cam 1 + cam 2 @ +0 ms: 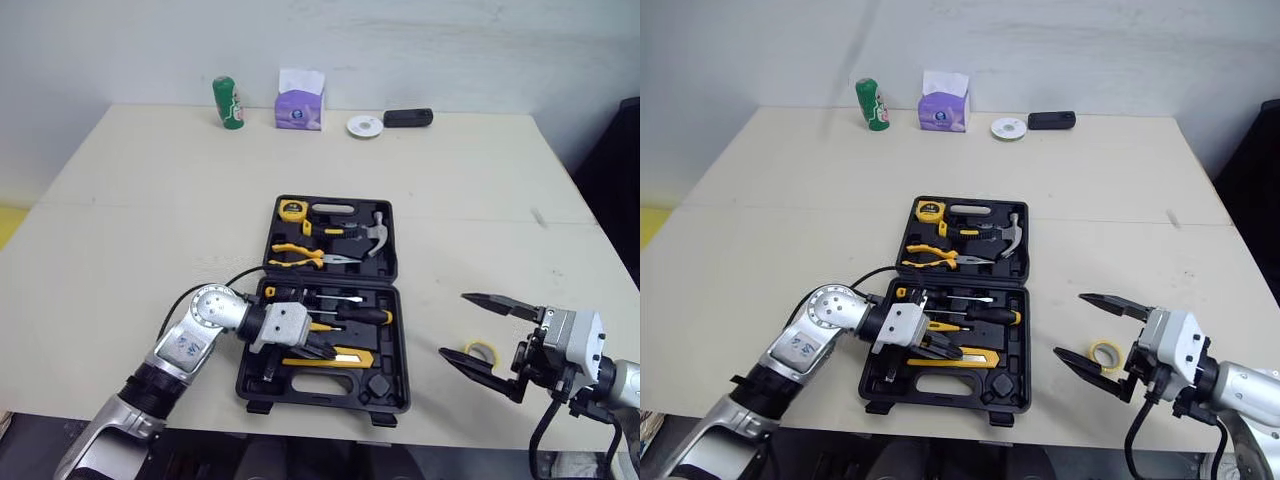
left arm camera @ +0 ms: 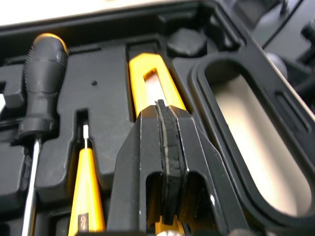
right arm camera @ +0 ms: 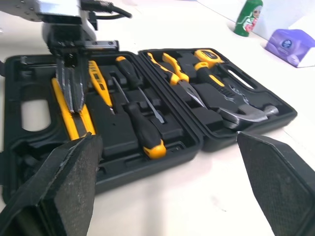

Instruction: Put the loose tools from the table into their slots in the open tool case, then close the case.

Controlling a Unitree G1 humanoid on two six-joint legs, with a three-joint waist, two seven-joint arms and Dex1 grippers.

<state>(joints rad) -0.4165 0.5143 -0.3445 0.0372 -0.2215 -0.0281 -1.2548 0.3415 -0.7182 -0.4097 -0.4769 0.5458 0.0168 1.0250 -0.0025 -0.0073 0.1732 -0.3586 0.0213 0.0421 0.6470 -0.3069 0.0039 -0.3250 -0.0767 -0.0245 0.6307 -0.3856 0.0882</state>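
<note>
Yellow roll of tape (image 1: 481,351), a small flat ring, lies on the cream table (image 1: 130,200) just right of the open black plastic tool case (image 1: 400,340). It sits between the widely spread fingers of the right gripper (image 1: 453,325), close to the nearer finger. Round, so no long axis; right arm nearer. Left gripper (image 1: 330,350) pinched together, empty, over the slotted yellow utility knife (image 2: 152,78).

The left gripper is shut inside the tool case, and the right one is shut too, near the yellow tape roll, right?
Not quite: the right gripper is open wide, as the right wrist view shows. The left gripper is indeed shut inside the tool case, and the yellow tape roll lies near the right one.
</note>
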